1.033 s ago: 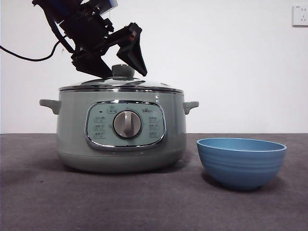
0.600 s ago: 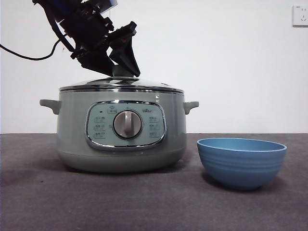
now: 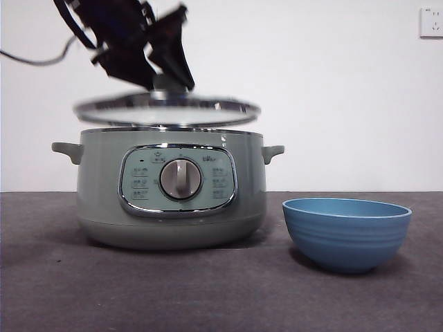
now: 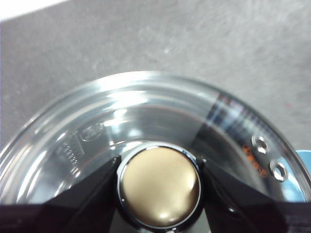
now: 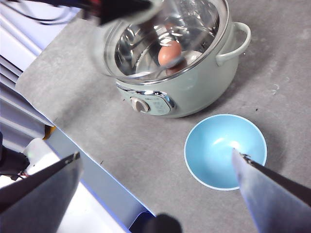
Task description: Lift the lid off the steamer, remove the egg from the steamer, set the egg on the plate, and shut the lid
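My left gripper (image 3: pixel 166 79) is shut on the knob (image 4: pixel 159 187) of the clear glass lid (image 3: pixel 166 111) and holds the lid level, a little above the pale green steamer (image 3: pixel 169 207). In the left wrist view the jaws clamp the knob from both sides over the lid's glass (image 4: pixel 146 107). In the right wrist view a brown egg (image 5: pixel 169 53) lies inside the open steamer (image 5: pixel 194 92), partly behind the raised lid (image 5: pixel 131 58). The blue plate (image 3: pixel 346 232) stands empty to the right of the steamer. My right gripper (image 5: pixel 156 154) is open, high and off to the side of the plate (image 5: pixel 225 150).
The steamer's control panel with its dial (image 3: pixel 180 178) faces the front camera. A wall socket (image 3: pixel 432 22) sits at the top right. The table's front edge (image 5: pixel 87 179) shows in the right wrist view. A black cable (image 3: pixel 34 59) hangs from the left arm.
My left gripper closed on the knob and raised the lid off the steamer's rim. The steamer shifted slightly to the left.
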